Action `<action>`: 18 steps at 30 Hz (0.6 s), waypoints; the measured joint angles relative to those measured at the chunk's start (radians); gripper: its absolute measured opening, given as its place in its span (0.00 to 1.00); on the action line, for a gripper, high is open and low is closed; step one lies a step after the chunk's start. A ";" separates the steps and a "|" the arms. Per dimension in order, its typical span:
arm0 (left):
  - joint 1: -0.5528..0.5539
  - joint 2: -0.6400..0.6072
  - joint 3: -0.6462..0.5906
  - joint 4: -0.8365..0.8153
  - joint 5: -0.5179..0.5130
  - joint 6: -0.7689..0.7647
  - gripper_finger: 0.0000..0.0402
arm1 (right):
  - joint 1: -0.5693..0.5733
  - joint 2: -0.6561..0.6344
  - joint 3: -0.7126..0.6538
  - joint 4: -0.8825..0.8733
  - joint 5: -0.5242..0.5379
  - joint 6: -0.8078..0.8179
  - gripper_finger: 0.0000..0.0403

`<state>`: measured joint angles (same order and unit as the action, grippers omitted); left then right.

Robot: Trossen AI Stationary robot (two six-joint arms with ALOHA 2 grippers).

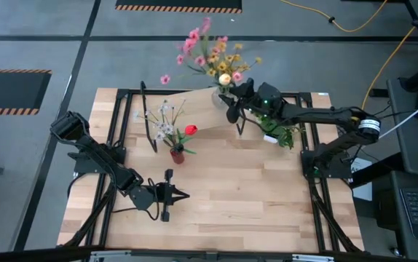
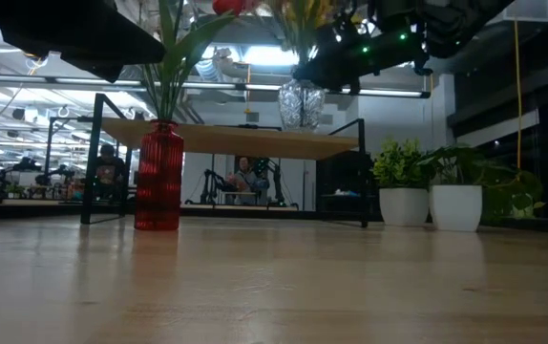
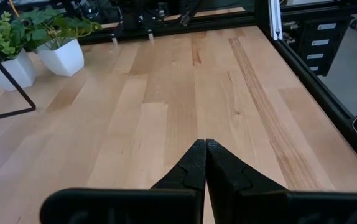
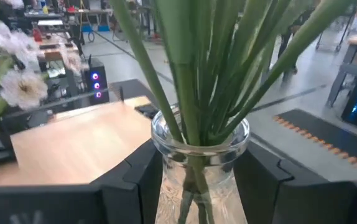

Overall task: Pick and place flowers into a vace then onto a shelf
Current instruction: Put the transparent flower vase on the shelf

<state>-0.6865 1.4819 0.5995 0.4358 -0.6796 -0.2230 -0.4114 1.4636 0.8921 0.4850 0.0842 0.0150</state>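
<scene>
A clear glass vase (image 1: 217,95) full of pink and yellow flowers (image 1: 213,51) stands upright at the right end of the light-wood shelf (image 1: 191,109), and my right gripper (image 4: 200,177) is shut on it. On the table in front of the shelf stands a red ribbed vase (image 2: 158,177) holding white flowers and a red tulip (image 1: 190,129). My left gripper (image 3: 204,149) is shut on nothing, low over the table's near left part. My right gripper pinches the glass vase between its two fingers (image 4: 135,180), on the opposite sides of its body just below the rim (image 4: 166,146). The fingers reach in level from the table's right side. The vase is upright, its base (image 2: 301,124) at the shelf's top; whether it rests there I cannot tell.
Two white pots with green plants (image 2: 403,203) (image 2: 455,205) stand on the table's right side, under my right arm. The shelf's thin black legs (image 2: 90,162) stand behind the red vase. Bare tabletop (image 1: 238,196) lies ahead of my left gripper.
</scene>
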 joint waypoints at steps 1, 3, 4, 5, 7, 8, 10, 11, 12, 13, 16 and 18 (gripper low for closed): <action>0.000 0.000 0.000 0.000 0.000 -0.001 0.01 | -0.001 0.010 0.000 0.002 0.000 0.003 0.39; 0.000 0.000 0.000 0.000 0.000 -0.002 0.01 | -0.006 0.024 0.000 0.017 0.001 0.003 0.39; -0.001 0.000 0.000 0.000 0.000 -0.002 0.01 | -0.009 0.027 0.000 0.026 0.001 0.003 0.39; -0.002 0.000 0.000 0.000 0.000 -0.002 0.01 | -0.012 0.028 0.000 0.030 0.001 0.003 0.39; -0.002 0.000 0.000 0.000 0.000 -0.001 0.01 | -0.018 0.029 0.000 0.027 0.001 0.004 0.39; -0.002 0.000 0.000 -0.004 0.000 -0.002 0.01 | -0.018 0.030 0.000 0.022 0.001 0.006 0.39; -0.002 0.000 0.000 -0.015 0.001 -0.002 0.01 | -0.019 0.030 0.000 0.020 0.001 0.006 0.39; -0.002 0.000 0.000 -0.018 0.000 -0.002 0.01 | -0.019 0.030 0.000 0.021 0.002 0.005 0.39; -0.002 0.000 0.000 -0.020 0.000 -0.002 0.01 | -0.019 0.030 0.000 0.020 0.002 0.005 0.39; -0.002 0.000 0.000 -0.021 0.000 -0.002 0.01 | -0.019 0.030 0.000 0.016 0.002 0.005 0.39; -0.002 0.000 0.000 -0.022 0.001 -0.002 0.01 | -0.019 0.030 0.000 0.007 0.004 0.005 0.39; -0.002 0.000 0.000 -0.022 0.000 -0.002 0.01 | -0.019 0.030 0.000 0.005 0.004 0.007 0.39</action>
<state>-0.6884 1.4820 0.5995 0.4141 -0.6792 -0.2253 -0.4301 1.4937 0.8921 0.4900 0.0883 0.0223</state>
